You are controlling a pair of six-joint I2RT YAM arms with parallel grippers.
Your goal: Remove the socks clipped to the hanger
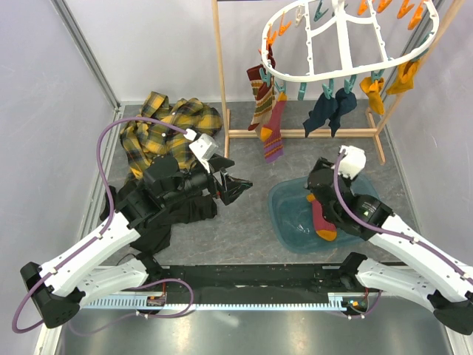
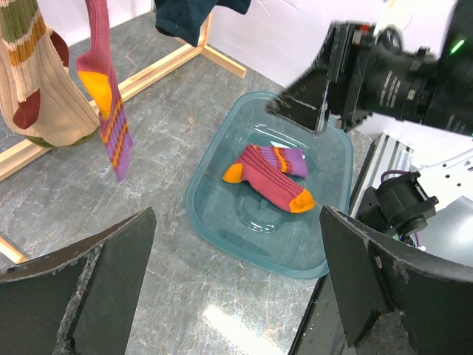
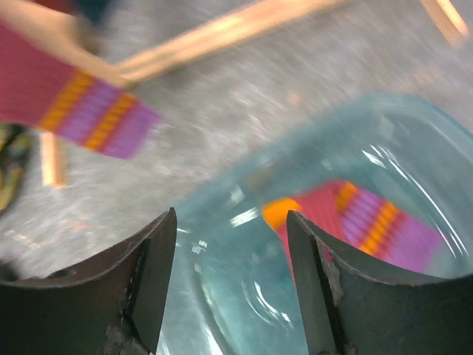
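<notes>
Over the translucent teal plastic tub (image 1: 284,225) at the right, the right gripper (image 3: 230,222) hangs with its jaws partly apart and nothing between them.
One maroon sock with orange toe and heel and purple stripes (image 2: 270,177) lies flat inside the tub, free of both arms. At the far right the white oval plastic hanger (image 1: 318,76) is up by a light wooden frame (image 1: 219,66). Clipped under it are a matching maroon striped sock (image 1: 273,132) and two beige and olive striped socks (image 1: 259,92) on its left, two navy socks (image 1: 330,111) in the middle and two mustard socks (image 1: 373,92) at the right. The left gripper (image 1: 240,185), jaws wide apart and empty, hovers near the middle, beside a black garment (image 1: 174,214) and a yellow plaid shirt (image 1: 166,126) at the left.
</notes>
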